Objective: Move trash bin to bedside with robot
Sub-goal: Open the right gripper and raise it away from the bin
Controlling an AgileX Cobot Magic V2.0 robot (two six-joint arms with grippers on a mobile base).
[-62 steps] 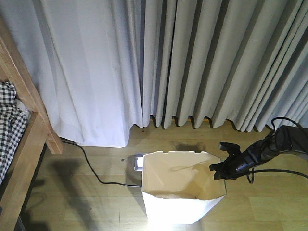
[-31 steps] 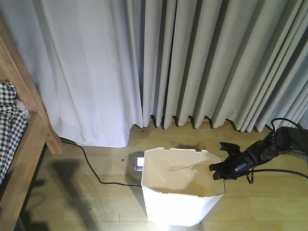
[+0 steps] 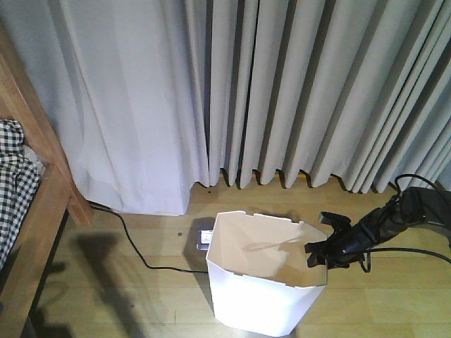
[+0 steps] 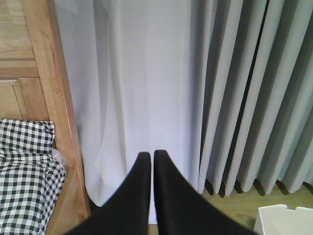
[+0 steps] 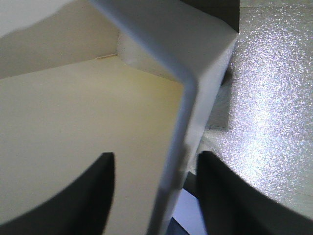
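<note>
The trash bin [image 3: 264,278], thin white plastic with an angular notched rim, stands on the glossy wooden floor [image 3: 141,296]. Its right wall runs between the fingers of the right end effector [image 3: 325,246], which straddle the rim with visible gaps on both sides. Since a second ago the bin has tilted and shifted slightly. The left end effector [image 4: 148,161], fingers pressed together, points at pleated grey curtains [image 4: 234,88], with the light wooden bedside [image 4: 44,98] to its left.

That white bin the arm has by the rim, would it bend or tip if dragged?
The trash bin looks thin-walled and empty, so probably light. Its rim may flex between the right gripper fingers straddling it. Tapering toward its base, it could tip on the wooden floor.
</note>
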